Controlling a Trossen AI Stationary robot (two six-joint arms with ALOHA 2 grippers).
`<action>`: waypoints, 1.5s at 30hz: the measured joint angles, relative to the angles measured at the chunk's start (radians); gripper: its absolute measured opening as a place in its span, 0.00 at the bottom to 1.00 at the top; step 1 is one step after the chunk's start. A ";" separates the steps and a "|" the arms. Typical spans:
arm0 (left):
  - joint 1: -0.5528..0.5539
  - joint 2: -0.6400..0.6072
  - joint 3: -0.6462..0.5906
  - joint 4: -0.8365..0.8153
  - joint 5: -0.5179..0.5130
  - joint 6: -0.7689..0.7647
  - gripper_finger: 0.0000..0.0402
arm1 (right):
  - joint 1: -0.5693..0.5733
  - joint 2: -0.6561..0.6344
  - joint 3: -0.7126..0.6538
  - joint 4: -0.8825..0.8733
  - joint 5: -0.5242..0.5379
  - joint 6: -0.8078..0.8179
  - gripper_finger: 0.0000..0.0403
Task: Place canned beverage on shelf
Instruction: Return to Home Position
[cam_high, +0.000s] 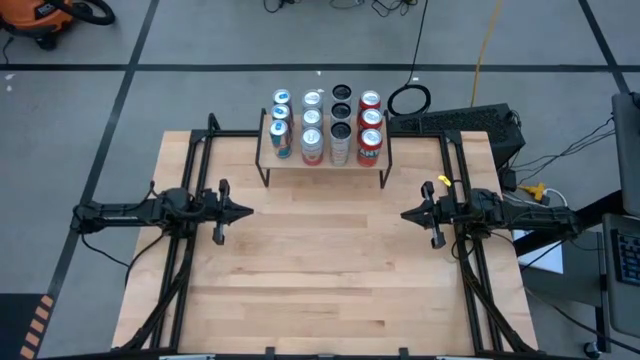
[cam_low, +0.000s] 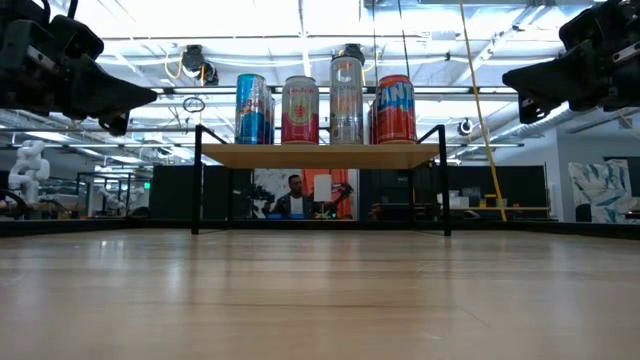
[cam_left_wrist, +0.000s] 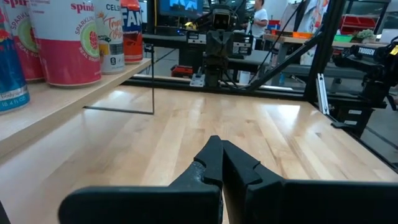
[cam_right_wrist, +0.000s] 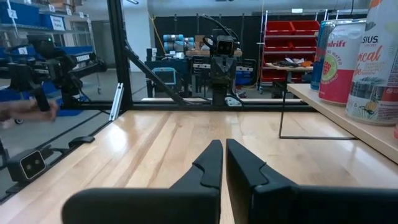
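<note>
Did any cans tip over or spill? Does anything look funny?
Nothing stands out. The drink cans all stand upright in neat rows on the small light-wood shelf with black legs, with no spill visible. The dark left gripper and right gripper hang shut and empty at the sides of the wooden table.

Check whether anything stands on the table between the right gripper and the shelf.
Nothing visible does. The right gripper, jaws shut, hangs apart from the shelf, off its right end, and only bare tabletop lies between them. The cans all stand on top of the shelf.
</note>
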 joint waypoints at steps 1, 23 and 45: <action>0.000 0.000 0.000 0.000 0.000 0.000 0.00 | 0.000 0.000 0.000 0.000 0.000 0.002 0.00; 0.000 0.000 0.000 -0.001 -0.001 0.000 0.00 | 0.000 0.000 0.000 -0.007 0.102 0.051 0.00; 0.000 0.000 0.000 -0.001 -0.001 0.000 0.00 | 0.009 0.000 0.000 -0.009 0.076 0.085 0.00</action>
